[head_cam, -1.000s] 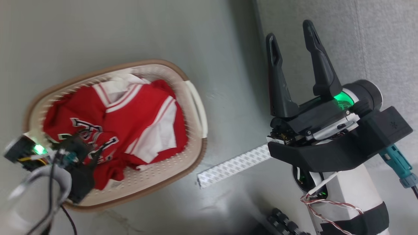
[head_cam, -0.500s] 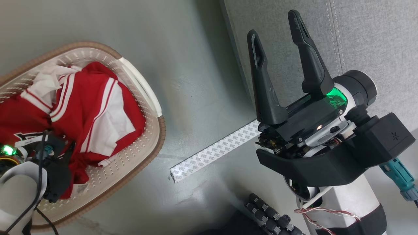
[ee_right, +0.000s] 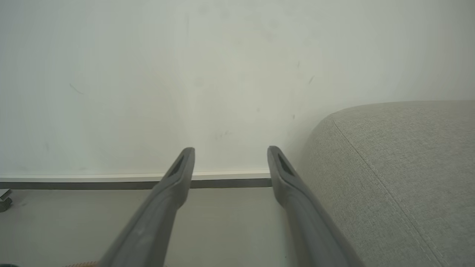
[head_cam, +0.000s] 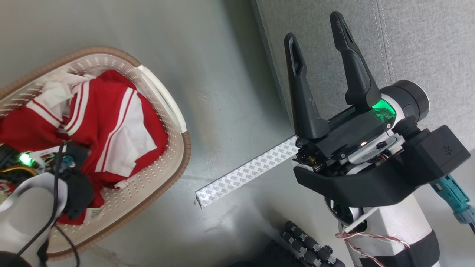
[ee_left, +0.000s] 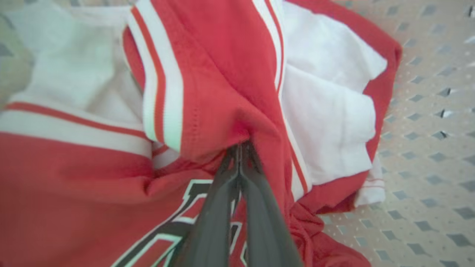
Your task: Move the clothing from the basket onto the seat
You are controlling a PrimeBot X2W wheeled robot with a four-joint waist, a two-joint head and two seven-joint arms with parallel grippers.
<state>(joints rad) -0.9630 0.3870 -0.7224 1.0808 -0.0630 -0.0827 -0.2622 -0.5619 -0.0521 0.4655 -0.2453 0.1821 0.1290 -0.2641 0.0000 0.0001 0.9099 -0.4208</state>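
While the whole head view has slid over the last second, pushing the basket toward the left edge and bringing more grey upholstery into the upper right, that is the camera turning and not the things moving. The seat (head_cam: 426,48) fills the upper right, and the part in view carries no garment. The basket (head_cam: 186,148) sits on the floor (head_cam: 222,74) at the left, well apart from the seat. The clothing (head_cam: 111,111) is heaped inside it, red and white folds reaching up to its rim.

The right gripper (head_cam: 313,27) stands where it did in the frame, at right of centre, fingers spread and empty, tips over the seat's edge. The left gripper (ee_left: 239,148) is the one that has changed. In the last half second its wrist has crept up and rightward at the lower left. In the left wrist view its fingers are pressed together, pinching a raised fold of red fabric.

I judge the grip made and the lift only starting. Nothing has been carried over yet.
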